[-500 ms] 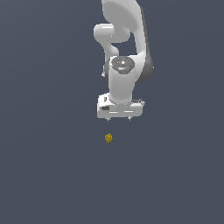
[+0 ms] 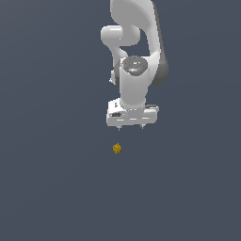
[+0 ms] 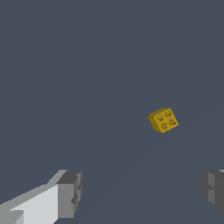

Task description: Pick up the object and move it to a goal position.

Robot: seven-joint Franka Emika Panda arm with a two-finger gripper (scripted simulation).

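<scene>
The object (image 2: 117, 148) is a tiny yellow-gold cube-like piece lying on the dark grey surface. In the wrist view it (image 3: 163, 120) shows round studs on its top face. My white gripper (image 2: 131, 127) hangs above it, a little toward the exterior view's right, and does not touch it. The jaws stand wide apart and hold nothing. In the wrist view the two fingertips (image 3: 70, 193) are far apart, and the gripper (image 3: 142, 190) is short of the object.
The white arm (image 2: 136, 56) rises behind the gripper toward the top of the exterior view. A flat, uniform dark grey surface (image 2: 52, 179) surrounds the object.
The gripper and arm look about the same as half a second ago; any move is very small. The object has not moved.
</scene>
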